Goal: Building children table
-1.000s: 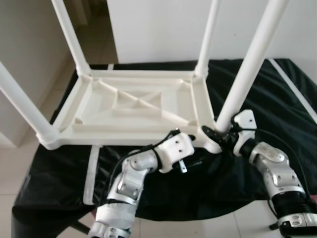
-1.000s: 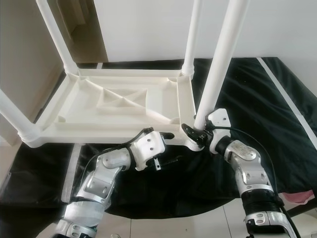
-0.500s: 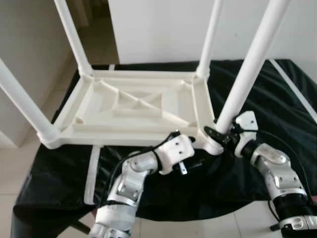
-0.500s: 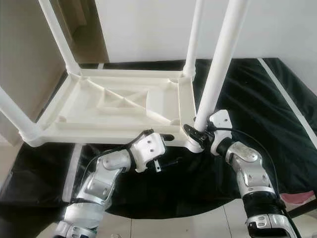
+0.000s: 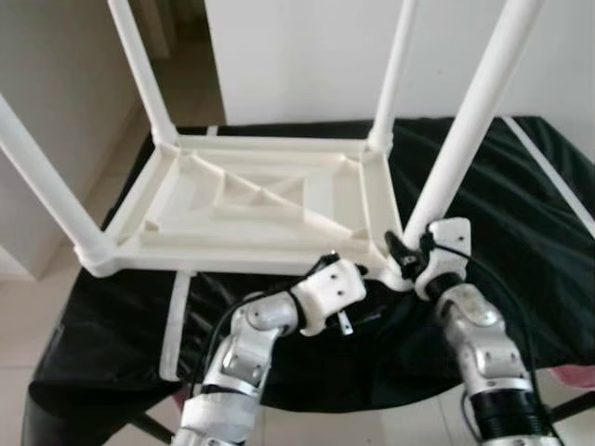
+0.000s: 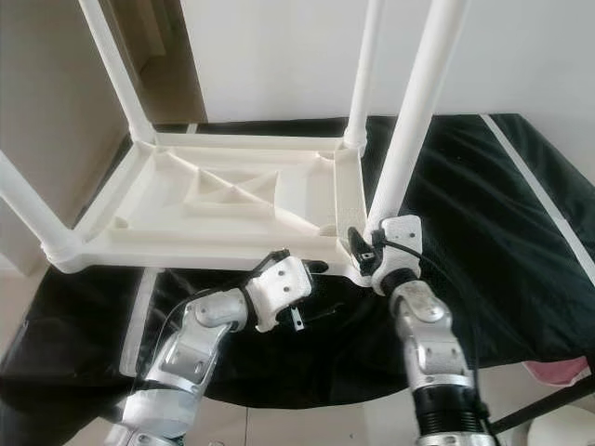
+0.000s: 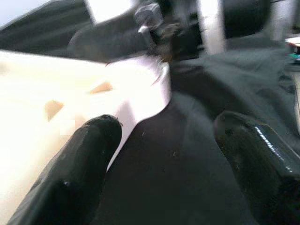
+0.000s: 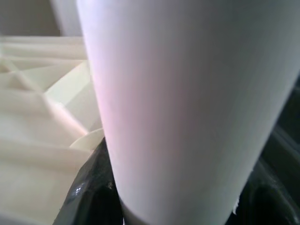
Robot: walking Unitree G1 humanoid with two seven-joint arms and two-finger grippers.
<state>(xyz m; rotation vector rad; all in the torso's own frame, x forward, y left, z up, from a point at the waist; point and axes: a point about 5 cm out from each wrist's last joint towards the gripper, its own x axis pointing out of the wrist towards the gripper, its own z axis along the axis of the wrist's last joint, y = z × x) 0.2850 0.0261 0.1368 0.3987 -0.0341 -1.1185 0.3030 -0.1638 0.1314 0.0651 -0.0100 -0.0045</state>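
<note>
A white plastic children's table (image 5: 251,200) lies upside down on a surface covered in black cloth (image 5: 521,214), with its legs pointing up. My right gripper (image 5: 406,256) is shut around the base of the near right leg (image 5: 456,139), just above its corner socket. In the right wrist view, that leg (image 8: 187,103) stands between the black fingers (image 8: 91,187). My left gripper (image 6: 319,290) is open and low at the table's near edge, beside the same corner. The left wrist view has the white corner (image 7: 140,93) next to one finger, with only cloth between the fingers (image 7: 79,164).
A white strip (image 5: 172,321) runs down the cloth at the near left. Tiled floor (image 5: 37,307) lies to the left and in front of the cloth. A white wall (image 5: 307,56) stands behind. A pink object (image 5: 578,376) lies at the lower right.
My right forearm has swung in to the left and now stands almost straight below the leg, with the wrist turned around its base. The left arm has barely moved.
</note>
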